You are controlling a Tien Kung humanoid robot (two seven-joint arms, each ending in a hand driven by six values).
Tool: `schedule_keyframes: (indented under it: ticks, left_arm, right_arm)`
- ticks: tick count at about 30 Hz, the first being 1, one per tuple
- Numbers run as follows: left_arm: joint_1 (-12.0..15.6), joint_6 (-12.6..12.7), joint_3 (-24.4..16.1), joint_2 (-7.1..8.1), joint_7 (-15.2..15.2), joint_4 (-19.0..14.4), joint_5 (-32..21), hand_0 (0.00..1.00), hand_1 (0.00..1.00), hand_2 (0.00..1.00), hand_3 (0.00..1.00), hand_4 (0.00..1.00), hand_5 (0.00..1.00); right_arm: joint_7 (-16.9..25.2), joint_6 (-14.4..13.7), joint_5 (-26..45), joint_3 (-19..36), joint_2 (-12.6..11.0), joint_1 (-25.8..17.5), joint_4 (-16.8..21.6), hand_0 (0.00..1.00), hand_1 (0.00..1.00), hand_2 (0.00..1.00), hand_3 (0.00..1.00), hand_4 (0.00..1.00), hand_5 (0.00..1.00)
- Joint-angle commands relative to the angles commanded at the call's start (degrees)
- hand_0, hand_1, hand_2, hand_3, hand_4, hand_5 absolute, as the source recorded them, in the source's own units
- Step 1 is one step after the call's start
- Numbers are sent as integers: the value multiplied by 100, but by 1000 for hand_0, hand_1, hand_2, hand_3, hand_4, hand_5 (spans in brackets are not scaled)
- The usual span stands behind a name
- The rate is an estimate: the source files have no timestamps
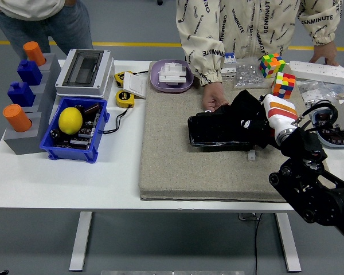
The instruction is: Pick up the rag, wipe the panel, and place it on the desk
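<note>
Grey flooring with a yellow line lay behind a white table, most of whose right half was covered by a beige felt mat. On that mat sat the black panel, glossy and flat, with a person's hand steadying it from the far edge. The robot's right hand lay over the panel's right part with a black rag bunched beneath and around it; the fingers appeared closed on the cloth, though black on black hid them. No left hand showed.

The rag looked soft, light and limp, so it would likely fold and drag rather than slide evenly; a grip gathering the middle of the bunch, palm pressing down, seemed the surest hold. The panel seemed stiff and slick, apt to shift on the mat if pushed hard. Rubik's cubes stood just beyond it.
</note>
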Motion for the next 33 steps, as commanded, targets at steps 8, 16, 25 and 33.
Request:
schedule_keyframes:
  ticks: [8,16,25,33]
  left_arm:
    - [-18,1,12,5,-1,0,-5,652,662,695,579,676,443]
    - [-40,3,63,28,-1,0,-20,651,662,695,580,675,442]
    - [-42,-1,138,67,0,-5,-47,651,663,695,580,676,443]
    - [-23,1,192,91,-1,4,-63,651,662,695,581,678,444]
  right_arm:
    - [2,-5,32,-249,205,113,-41,378,450,520,527,939,337]
    - [-2,-9,52,-506,405,279,-20,379,450,519,527,939,341]
    - [0,4,87,-727,619,387,-75,379,450,520,527,939,345]
    - [-17,68,203,-1139,641,549,-1,385,450,519,527,939,348]
